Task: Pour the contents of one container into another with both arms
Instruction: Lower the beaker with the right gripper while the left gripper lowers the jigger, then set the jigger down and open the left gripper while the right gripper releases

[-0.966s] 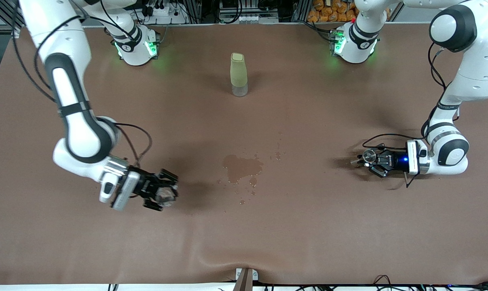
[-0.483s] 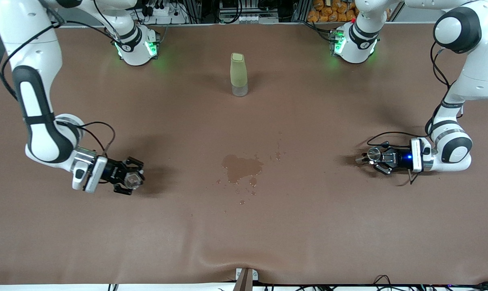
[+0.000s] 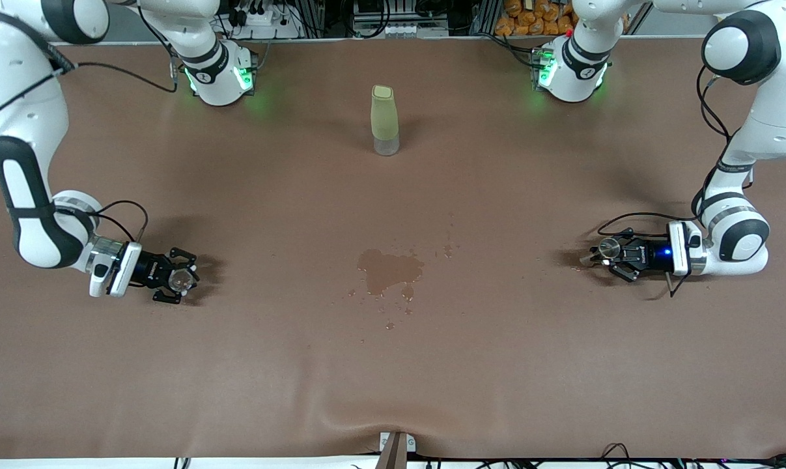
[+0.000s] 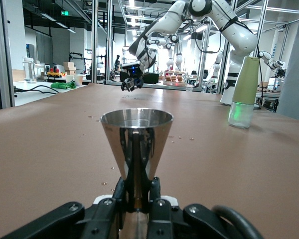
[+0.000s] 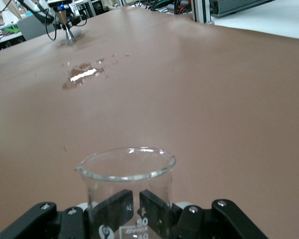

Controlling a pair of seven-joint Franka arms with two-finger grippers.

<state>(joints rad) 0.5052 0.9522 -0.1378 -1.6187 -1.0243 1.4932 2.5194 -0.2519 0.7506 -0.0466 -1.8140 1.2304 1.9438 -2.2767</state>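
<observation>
My right gripper (image 3: pixel 179 276) is shut on the tiny clear glass beaker (image 3: pixel 184 281), upright and low over the table near the right arm's end. In the right wrist view the beaker (image 5: pixel 124 169) looks empty, and the dark fingers (image 5: pixel 112 205) show through its glass. My left gripper (image 3: pixel 606 256) is shut on the silvery metal jigger (image 3: pixel 607 247), low at the left arm's end of the table. The left wrist view shows the jigger (image 4: pixel 136 132) upright, its narrow waist pinched by the left gripper (image 4: pixel 137 188). The two containers are far apart.
A wet puddle (image 3: pixel 390 268) with scattered drops lies on the brown table cover midway between the grippers. A tall pale-green bottle (image 3: pixel 384 120) with a clear base stands farther from the front camera, between the two arm bases.
The right arm has swung toward its own end of the table and lowered, carrying the beaker. The left gripper with the jigger has drifted slightly toward its end.
</observation>
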